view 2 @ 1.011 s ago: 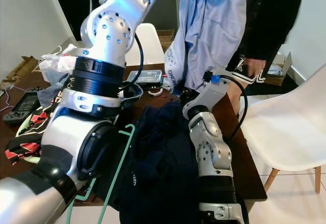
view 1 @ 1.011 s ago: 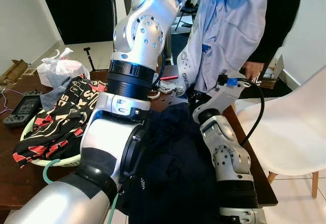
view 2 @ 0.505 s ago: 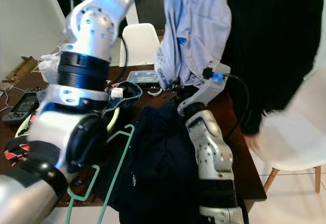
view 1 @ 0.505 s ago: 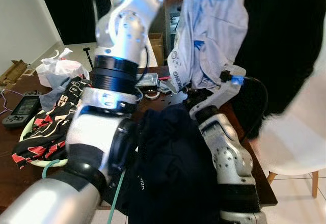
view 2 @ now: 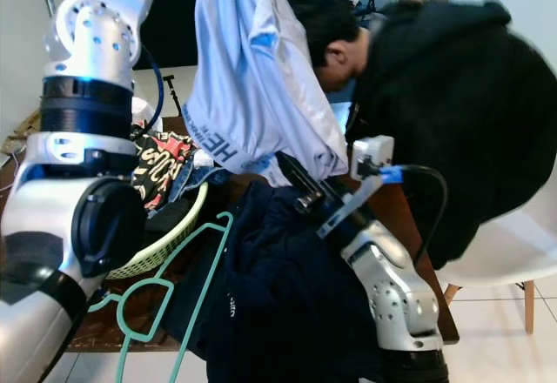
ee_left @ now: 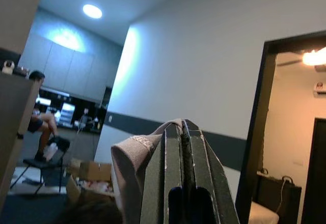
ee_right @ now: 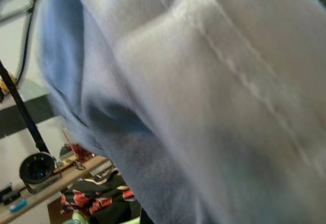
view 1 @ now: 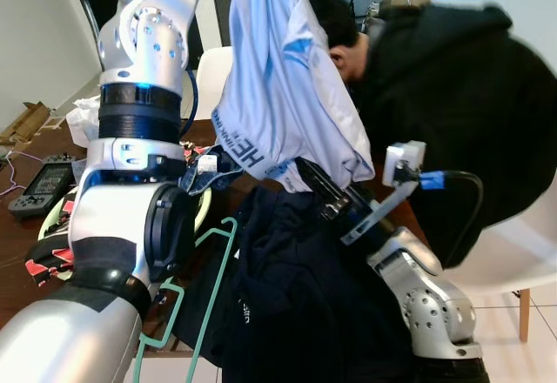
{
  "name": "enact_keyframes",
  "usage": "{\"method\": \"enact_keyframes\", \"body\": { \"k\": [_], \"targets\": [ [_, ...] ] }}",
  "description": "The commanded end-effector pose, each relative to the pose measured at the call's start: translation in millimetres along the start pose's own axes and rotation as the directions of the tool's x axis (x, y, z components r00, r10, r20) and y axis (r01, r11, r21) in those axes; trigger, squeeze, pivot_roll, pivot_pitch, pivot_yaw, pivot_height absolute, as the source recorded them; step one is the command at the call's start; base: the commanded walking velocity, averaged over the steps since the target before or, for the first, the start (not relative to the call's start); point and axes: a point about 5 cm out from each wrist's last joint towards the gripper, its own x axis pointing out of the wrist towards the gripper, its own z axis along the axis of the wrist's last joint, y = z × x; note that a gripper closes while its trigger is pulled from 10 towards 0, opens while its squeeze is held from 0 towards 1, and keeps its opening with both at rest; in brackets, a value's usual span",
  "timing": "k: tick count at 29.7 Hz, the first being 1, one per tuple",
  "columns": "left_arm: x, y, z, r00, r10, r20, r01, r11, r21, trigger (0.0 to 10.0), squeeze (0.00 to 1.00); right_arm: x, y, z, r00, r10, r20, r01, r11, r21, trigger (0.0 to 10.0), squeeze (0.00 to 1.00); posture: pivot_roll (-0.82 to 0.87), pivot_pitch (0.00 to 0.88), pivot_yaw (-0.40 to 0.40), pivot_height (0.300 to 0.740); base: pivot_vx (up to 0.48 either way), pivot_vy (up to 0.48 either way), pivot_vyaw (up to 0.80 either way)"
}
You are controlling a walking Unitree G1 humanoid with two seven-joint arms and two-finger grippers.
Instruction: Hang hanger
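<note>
A pale blue and white shirt [view 1: 278, 78] hangs high over the table, and my left gripper [ee_left: 182, 127] is shut on its collar edge [ee_left: 133, 150], pointing up toward the ceiling. My left arm [view 1: 144, 70] rises on the left. The right gripper [view 1: 320, 190] reaches up under the shirt's lower hem, and the cloth [ee_right: 204, 91] covers its wrist camera, hiding its fingers. A green hanger [view 2: 196, 270] lies flat at the table's front edge, beside a dark navy garment [view 1: 296, 296].
A person in a black hoodie [view 1: 461, 113] bends in close on the right, over a white chair [view 1: 513, 257]. A basket [view 2: 170, 244] holds red and black clothes [view 2: 165, 161]. A handheld device [view 1: 35, 187] lies on the wooden table [view 1: 17, 252].
The view has not shifted. The shirt hangs further left than before. The person has bent down into view on the right. My right gripper has risen under the shirt's hem.
</note>
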Motion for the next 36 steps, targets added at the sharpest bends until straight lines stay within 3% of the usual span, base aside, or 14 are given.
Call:
{"method": "enact_keyframes", "body": {
  "k": [1, 5, 10, 12, 15, 21, 22, 24, 25, 26, 27, 29, 30, 36],
  "targets": [
    [-8.4, 4.5, -5, 0.999, -0.019, -0.030, 0.018, 1.000, -0.010, 0.0, 0.00, 1.5, 3.6, 10, 0.998, 0.023, 0.061, -0.025, 0.999, 0.035, 0.0, 0.00, -0.02, 0.000, 0.110, 0.740, 0.000, 0.000, 0.00],
    [-14.5, 6.1, -11, 0.998, -0.025, -0.049, 0.024, 0.999, -0.026, 0.0, 0.00, -0.1, 1.9, 15, 0.996, 0.015, 0.091, -0.020, 0.998, 0.054, 0.0, 0.00, -0.02, 0.000, 0.108, 0.740, 0.000, 0.000, 0.00],
    [-47.6, 14.0, -45, 0.990, -0.024, -0.142, 0.004, 0.990, -0.139, 0.0, 0.00, -4.9, -9.6, 32, 0.977, -0.056, 0.208, 0.029, 0.991, 0.134, 0.0, 0.00, -0.01, 0.000, 0.103, 0.740, 0.000, 0.000, 0.00],
    [-47.6, 14.0, -45, 0.990, -0.024, -0.142, 0.004, 0.990, -0.139, 0.0, 0.00, -4.9, -9.6, 32, 0.977, -0.056, 0.208, 0.029, 0.991, 0.134, 0.0, 0.00, -0.01, 0.000, 0.103, 0.740, 0.000, 0.000, 0.00],
    [-73.4, 19.2, -71, 0.975, -0.004, -0.222, -0.037, 0.984, -0.177, 0.0, 0.00, -6.3, -18.8, 44, 0.955, -0.116, 0.274, 0.070, 0.982, 0.173, 0.0, 0.00, -0.01, 0.000, 0.101, 0.740, 0.000, 0.000, 0.00],
    [-95.3, 21.8, -93, 0.956, 0.029, -0.291, -0.095, 0.973, -0.213, 0.0, 0.00, -7.2, -28.5, 54, 0.930, -0.177, 0.323, 0.115, 0.972, 0.203, 0.0, 0.00, -0.01, 0.000, 0.097, 0.740, 0.000, 0.000, 0.00],
    [-105.3, 19.9, -103, 0.947, 0.029, -0.321, -0.112, 0.964, -0.243, 2.4, 0.00, -6.9, -32.5, 58, 0.918, -0.205, 0.340, 0.137, 0.967, 0.214, 0.0, 0.00, -0.01, 0.000, 0.095, 0.740, 0.000, 0.000, 0.00],
    [-105.3, 19.9, -103, 0.947, 0.029, -0.321, -0.112, 0.964, -0.243, 2.4, 0.00, -6.9, -32.5, 58, 0.918, -0.205, 0.340, 0.137, 0.967, 0.214, 0.0, 0.00, -0.01, 0.000, 0.095, 0.740, 0.000, 0.000, 0.00],
    [-113.6, 16.7, -110, 0.939, 0.014, -0.343, -0.113, 0.956, -0.271, 4.4, 0.09, -6.3, -35.2, 61, 0.909, -0.225, 0.351, 0.152, 0.963, 0.223, 0.0, 0.00, -0.01, 0.001, 0.096, 0.740, 0.000, 0.000, 0.00],
    [-113.6, 16.7, -110, 0.939, 0.014, -0.343, -0.113, 0.956, -0.271, 4.4, 0.09, -6.3, -35.2, 61, 0.909, -0.225, 0.351, 0.152, 0.963, 0.223, 0.0, 0.00, -0.01, 0.001, 0.096, 0.740, 0.000, 0.000, 0.00],
    [-122.1, 14.1, -113, 0.933, 0.001, -0.360, -0.116, 0.947, -0.299, 8.2, 1.00, -5.9, -36.8, 63, 0.906, -0.235, 0.352, 0.163, 0.961, 0.223, 0.0, 0.00, -0.01, 0.003, 0.095, 0.740, 0.000, 0.000, 0.00],
    [-127.5, 12.5, -115, 0.929, -0.010, -0.369, -0.115, 0.942, -0.315, 8.6, 1.00, -5.9, -37.1, 65, 0.905, -0.238, 0.352, 0.166, 0.961, 0.222, 0.0, 0.00, -0.01, 0.003, 0.095, 0.740, 0.000, 0.000, 0.00],
    [-132.4, 12.3, -115, 0.926, -0.014, -0.377, -0.115, 0.941, -0.317, 9.9, 1.00, -6.2, -37.3, 66, 0.905, -0.239, 0.351, 0.169, 0.961, 0.218, 0.0, 0.00, -0.01, 0.006, 0.093, 0.740, 0.000, 0.000, 0.00],
    [-148.4, 14.8, -115, 0.917, -0.007, -0.398, -0.130, 0.940, -0.317, 10.0, 1.00, -8.5, -36.8, 68, 0.929, -0.207, 0.306, 0.165, 0.973, 0.158, 0.0, 0.00, -0.01, 0.008, 0.091, 0.740, 0.000, 0.000, 0.00]
  ]
}}
